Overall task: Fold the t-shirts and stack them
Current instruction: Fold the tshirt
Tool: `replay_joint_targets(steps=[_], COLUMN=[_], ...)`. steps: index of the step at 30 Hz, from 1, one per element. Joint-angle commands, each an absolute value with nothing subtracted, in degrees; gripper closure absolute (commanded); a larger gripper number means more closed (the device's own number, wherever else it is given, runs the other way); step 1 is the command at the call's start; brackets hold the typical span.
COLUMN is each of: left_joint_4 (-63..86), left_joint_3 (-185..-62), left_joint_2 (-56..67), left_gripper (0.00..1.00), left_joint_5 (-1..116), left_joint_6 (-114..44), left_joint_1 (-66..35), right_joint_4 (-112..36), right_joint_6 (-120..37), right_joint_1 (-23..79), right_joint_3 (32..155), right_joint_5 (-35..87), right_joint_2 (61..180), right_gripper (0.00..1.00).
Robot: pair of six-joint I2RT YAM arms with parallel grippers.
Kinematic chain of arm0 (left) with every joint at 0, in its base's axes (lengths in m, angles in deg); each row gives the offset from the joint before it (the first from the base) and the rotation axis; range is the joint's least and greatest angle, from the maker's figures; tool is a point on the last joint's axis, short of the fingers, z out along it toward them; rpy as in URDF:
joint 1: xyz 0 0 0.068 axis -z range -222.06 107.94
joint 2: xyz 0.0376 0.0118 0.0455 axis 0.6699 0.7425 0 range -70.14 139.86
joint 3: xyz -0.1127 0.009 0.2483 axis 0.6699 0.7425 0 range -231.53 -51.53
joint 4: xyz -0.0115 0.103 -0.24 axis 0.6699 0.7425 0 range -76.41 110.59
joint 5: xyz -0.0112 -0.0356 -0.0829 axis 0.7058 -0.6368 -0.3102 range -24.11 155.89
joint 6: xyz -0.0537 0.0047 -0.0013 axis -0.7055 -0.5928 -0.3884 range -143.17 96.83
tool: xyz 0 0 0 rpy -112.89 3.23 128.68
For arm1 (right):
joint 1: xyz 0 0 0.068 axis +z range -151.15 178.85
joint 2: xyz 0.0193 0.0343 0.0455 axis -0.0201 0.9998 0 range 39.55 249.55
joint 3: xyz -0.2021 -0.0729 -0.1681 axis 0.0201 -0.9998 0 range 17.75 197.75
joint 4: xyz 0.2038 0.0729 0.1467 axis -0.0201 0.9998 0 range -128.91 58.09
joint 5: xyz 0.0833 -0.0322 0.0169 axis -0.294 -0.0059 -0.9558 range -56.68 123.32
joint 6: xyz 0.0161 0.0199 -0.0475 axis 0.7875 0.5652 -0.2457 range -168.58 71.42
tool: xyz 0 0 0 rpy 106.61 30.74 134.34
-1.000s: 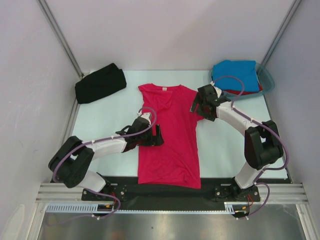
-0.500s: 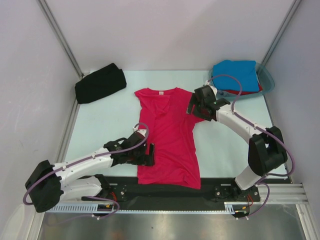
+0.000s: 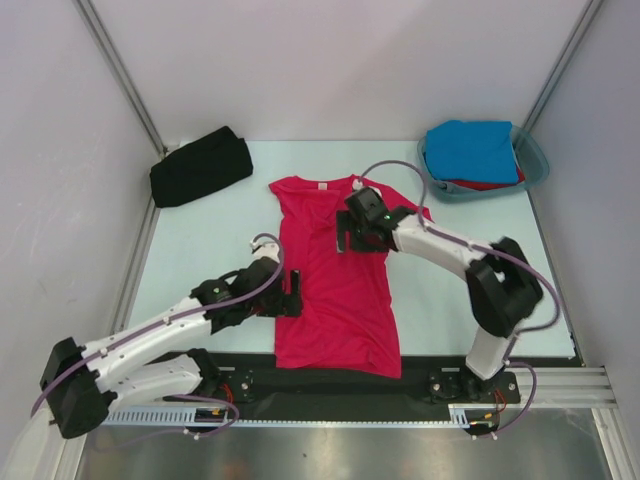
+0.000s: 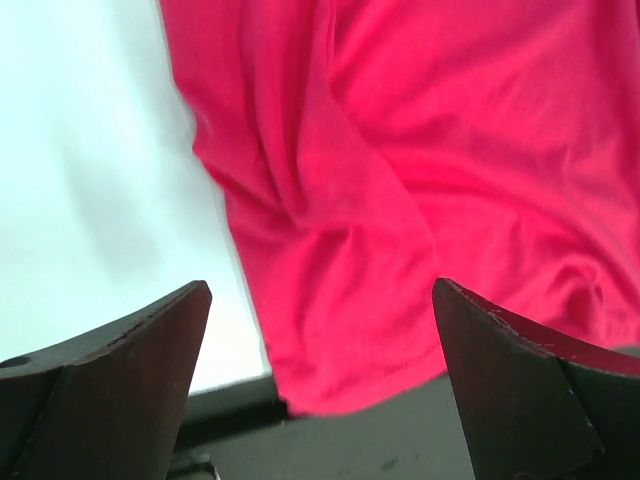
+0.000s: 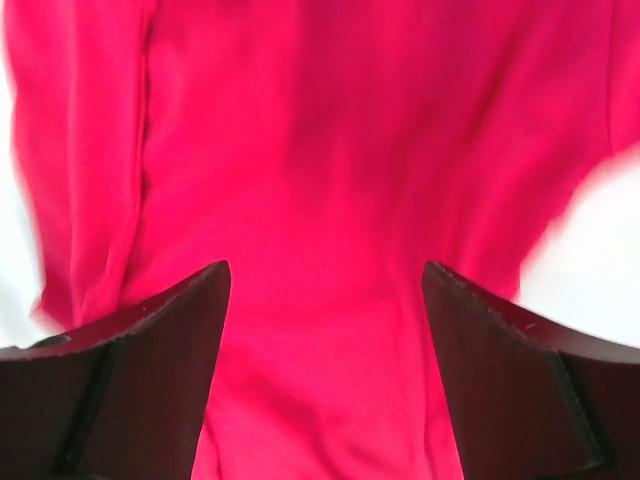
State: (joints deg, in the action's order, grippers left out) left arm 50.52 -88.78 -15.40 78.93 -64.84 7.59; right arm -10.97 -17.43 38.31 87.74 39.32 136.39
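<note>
While the pink shirt (image 3: 340, 285) lies flat down the middle of the table (image 3: 200, 250), both arms are out over it with nothing in their fingers. Its collar points at the far edge, you can see the little white label (image 3: 323, 186) in the neck, and the hem runs over the black strip (image 3: 240, 362) along the near edge. There's a long crease down its left side.

The left gripper (image 3: 295, 293) hovers at the shirt's left edge, roughly halfway between the collar and the hem. On the left wrist cam the left gripper (image 4: 320, 295) has its fingers wide apart, framing the rumpled near-left corner of the shirt (image 4: 400, 180) and a bit of bare table (image 4: 90, 180). It's not touching the cloth.

The right gripper (image 3: 346, 235) is over the chest, just below the collar. The right wrist cam is blurry, but the right gripper (image 5: 325, 275) is spread open too, with only pink cloth (image 5: 330, 150) between the fingers.

The other shirts:
- The black shirt (image 3: 200, 167) is bundled up at the far left corner.
- The blue shirt (image 3: 475, 150) sits folded in the teal tub (image 3: 537, 165) at the far right corner.
- The red shirt (image 3: 490, 184) pokes out underneath the blue one.
</note>
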Motion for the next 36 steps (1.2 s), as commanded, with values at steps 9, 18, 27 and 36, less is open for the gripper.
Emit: replay_joint_targets(steps=[9,18,27,36], left_joint_4=[24.9,22.0,26.1,37.9], left_joint_3=[-102.1,-119.8,-134.7,-159.0], left_joint_2=[6.9,30.0,46.1,63.1], left_gripper=[0.00,0.00,0.00,0.00], left_joint_5=[73.4,66.5,66.4,64.8], left_joint_6=[-52.5,-49.6,-50.3,-49.0], left_joint_1=[-7.2,-12.7,-15.1,-17.4], right_joint_4=[-10.4,-6.7,-4.7,-5.0], right_joint_6=[-28.4,-31.6,-32.0,-31.9], right_joint_1=[35.4,30.4,27.6,28.7], right_joint_3=[114.1,125.0,128.6,123.0], right_joint_5=[54.1,56.5,55.9,57.4], right_joint_2=[160.7,169.3,172.4,165.0], right_gripper=[0.14,0.14,0.13,0.11])
